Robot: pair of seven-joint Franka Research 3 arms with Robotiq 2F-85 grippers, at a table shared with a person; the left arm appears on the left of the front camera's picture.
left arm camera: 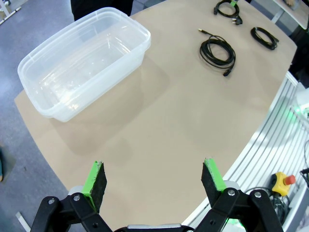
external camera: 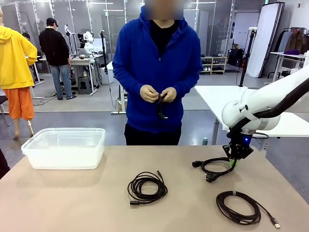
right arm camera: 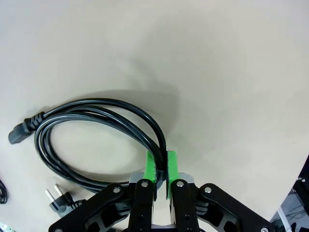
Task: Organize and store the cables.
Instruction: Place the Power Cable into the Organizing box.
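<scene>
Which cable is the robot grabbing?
Look at the tan table, on the side where the white right arm reaches down. Under it is the power cable, pinched in the right gripper's green fingers. Unlike the thinner middle coil and corner coil, it has a chunky two-pin wall plug.

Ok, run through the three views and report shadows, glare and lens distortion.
Front view: even light, sharp, faint shadow under the clear bin. Left wrist view: wide-angle bowing curves the table edge; highlights glint inside the bin, soft shadow beside it. Right wrist view: sharp; a soft shadow lies behind the coiled cable pinched in the right gripper's fingers.
</scene>
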